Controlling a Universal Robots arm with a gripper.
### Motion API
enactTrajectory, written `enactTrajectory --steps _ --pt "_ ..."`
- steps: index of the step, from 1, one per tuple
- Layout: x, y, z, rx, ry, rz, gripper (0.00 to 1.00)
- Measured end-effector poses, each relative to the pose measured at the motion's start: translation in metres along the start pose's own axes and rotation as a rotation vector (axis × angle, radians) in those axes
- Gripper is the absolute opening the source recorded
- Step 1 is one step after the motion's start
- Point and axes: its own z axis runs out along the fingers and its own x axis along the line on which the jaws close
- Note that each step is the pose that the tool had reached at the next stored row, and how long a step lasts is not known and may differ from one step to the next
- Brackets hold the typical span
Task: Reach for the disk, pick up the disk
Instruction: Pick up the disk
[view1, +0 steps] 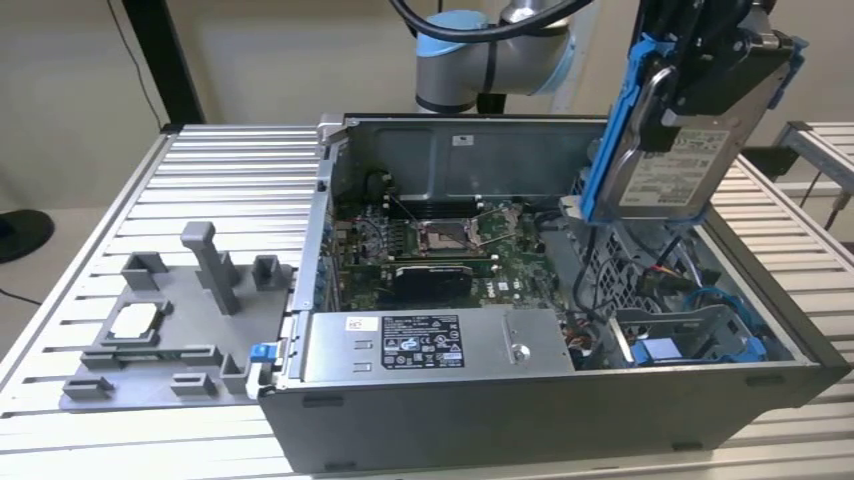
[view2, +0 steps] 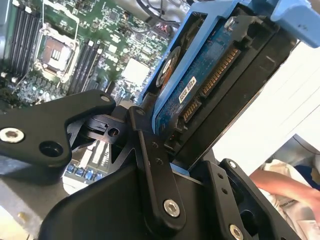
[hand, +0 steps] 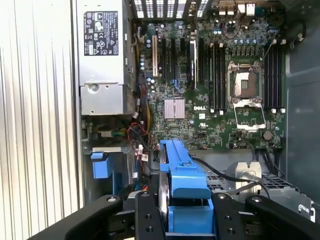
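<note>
The disk (view1: 671, 160), a silver-grey drive with a white label and blue side rails, hangs upright and tilted above the right end of the open computer case (view1: 561, 400). My gripper (view1: 710, 78) is shut on its upper part. In the first wrist view, a blue rail of the disk (hand: 182, 172) stands between the black fingers (hand: 146, 215), high over the motherboard (hand: 215, 85). The second wrist view looks at the disk's blue circuit-board side (view2: 200, 75) with its connector, clamped by a black finger (view2: 152, 165).
The case holds a silver power supply box (view1: 427, 345) at the front and an empty drive bay with blue parts (view1: 681, 345) at the exterior view's right. A grey fixture (view1: 174, 330) with a small white chip lies on the slatted table. A person's arm (view2: 280, 182) is nearby.
</note>
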Motion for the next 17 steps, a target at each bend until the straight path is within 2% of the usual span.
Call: enactTrajectory --steps 17 --pt "0.0234 -0.0012 0.0001 0.0000 0.0001 0.000 0.00"
